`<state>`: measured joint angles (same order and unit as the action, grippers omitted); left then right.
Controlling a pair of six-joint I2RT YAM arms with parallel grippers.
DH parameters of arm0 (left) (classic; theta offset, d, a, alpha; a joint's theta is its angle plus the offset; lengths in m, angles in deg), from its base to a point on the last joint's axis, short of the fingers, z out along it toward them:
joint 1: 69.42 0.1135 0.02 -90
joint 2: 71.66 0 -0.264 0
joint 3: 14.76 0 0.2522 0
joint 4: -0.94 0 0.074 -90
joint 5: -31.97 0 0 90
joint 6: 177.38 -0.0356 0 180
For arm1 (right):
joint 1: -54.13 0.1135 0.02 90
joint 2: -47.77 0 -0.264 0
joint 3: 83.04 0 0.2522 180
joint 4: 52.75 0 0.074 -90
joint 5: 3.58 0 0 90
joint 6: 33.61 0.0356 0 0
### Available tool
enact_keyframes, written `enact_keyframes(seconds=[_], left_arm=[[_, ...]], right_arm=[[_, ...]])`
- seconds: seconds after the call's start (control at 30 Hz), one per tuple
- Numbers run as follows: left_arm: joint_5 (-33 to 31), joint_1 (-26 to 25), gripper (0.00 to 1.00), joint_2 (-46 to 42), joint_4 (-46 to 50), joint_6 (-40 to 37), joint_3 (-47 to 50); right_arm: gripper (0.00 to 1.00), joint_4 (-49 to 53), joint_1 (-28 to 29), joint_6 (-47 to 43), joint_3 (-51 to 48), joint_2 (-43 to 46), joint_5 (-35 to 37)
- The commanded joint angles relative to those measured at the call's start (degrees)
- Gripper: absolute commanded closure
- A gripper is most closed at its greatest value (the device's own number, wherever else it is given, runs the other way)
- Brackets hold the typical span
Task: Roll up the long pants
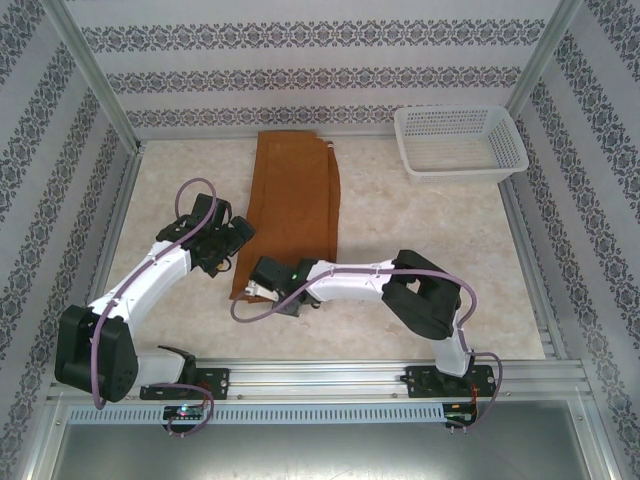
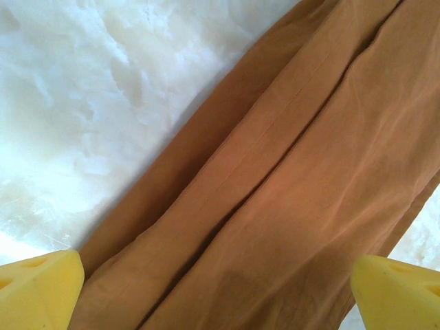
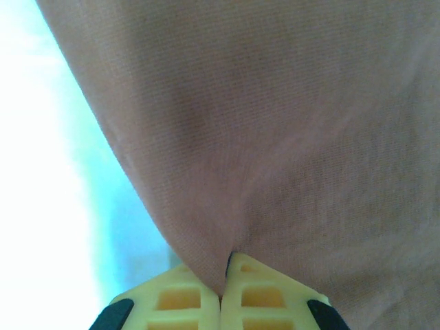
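Long pants lie flat on the table, folded into 1 long strip running from the back wall toward the arms, slightly left of center. Right gripper sits at the near end of the strip; in the right wrist view its yellow fingertips are pressed together with a fold of the pants pinched between them, the cloth tenting up from the pinch. Left gripper sits at the strip's left edge near the same end, jaws wide apart; left wrist view shows both yellow tips spread over the cloth, gripping nothing. White basket stands at the far right corner, well apart from the pants.
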<state>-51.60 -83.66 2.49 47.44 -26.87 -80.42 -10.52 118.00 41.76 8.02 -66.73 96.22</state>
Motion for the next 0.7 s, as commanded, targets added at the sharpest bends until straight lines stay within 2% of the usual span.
enact_keyframes(seconds=[0.0,0.23,0.37,0.67], left_arm=[[-1.1,0.5,0.00,-0.7,1.3,-0.2,-1.8],[-0.5,0.4,0.00,-0.2,0.7,0.2,-1.9],[-0.3,0.5,0.00,-0.5,0.1,0.9,-1.1],[-0.3,0.4,0.00,-1.6,0.3,1.2,0.4]], right_arm=[[1.00,8.0,-0.5,-0.6,5.1,-0.3,-2.5],[1.00,19.7,-2.4,2.3,13.4,0.0,-11.6],[1.00,22.5,-3.7,3.6,16.5,-0.6,-15.7],[1.00,32.1,-9.0,3.9,27.1,-6.6,-27.5]])
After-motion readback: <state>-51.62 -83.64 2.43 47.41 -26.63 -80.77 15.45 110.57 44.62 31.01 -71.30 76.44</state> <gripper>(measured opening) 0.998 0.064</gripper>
